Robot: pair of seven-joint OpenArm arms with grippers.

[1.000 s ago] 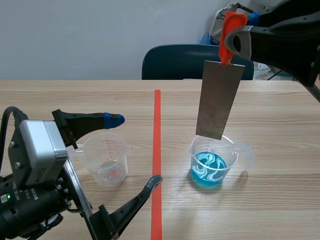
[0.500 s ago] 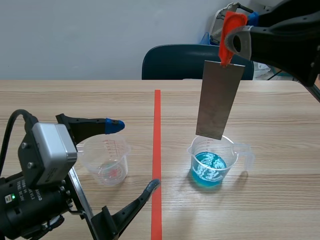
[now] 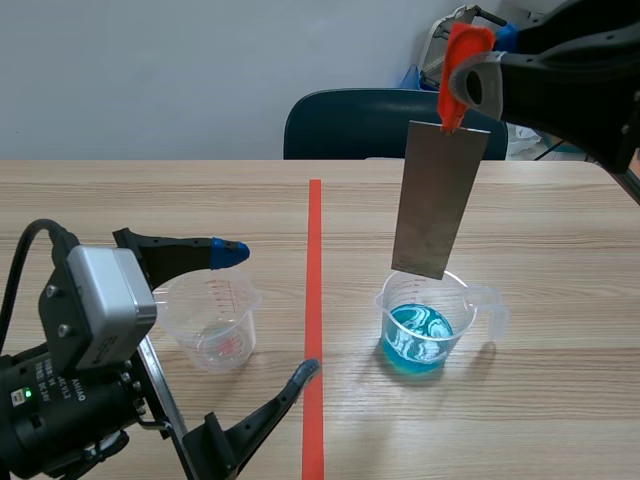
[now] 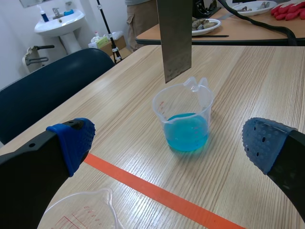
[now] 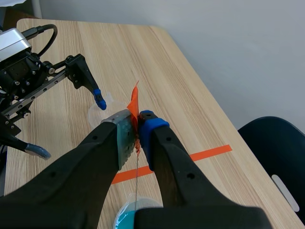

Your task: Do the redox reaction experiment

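Nearest, on the robot's side of the beaker of blue liquid [image 3: 425, 322] and off to its left, the left gripper [image 3: 270, 306] stands spread wide with nothing in it, its fingers flanking an empty beaker [image 3: 212, 322]. The tape line [image 3: 314, 300] runs between the two beakers. Directly above the blue beaker hangs the metal plate [image 3: 438, 198], upright, its lower edge just over the rim and not yet in the liquid. The right gripper [image 5: 138, 136] is clamped on the plate's orange-tabbed top. The step looks like the dip itself: a straight descent, keeping the plate off the light beaker's rim. Nothing blocks that path. Beyond the beaker stands a dark chair [image 3: 370, 125].
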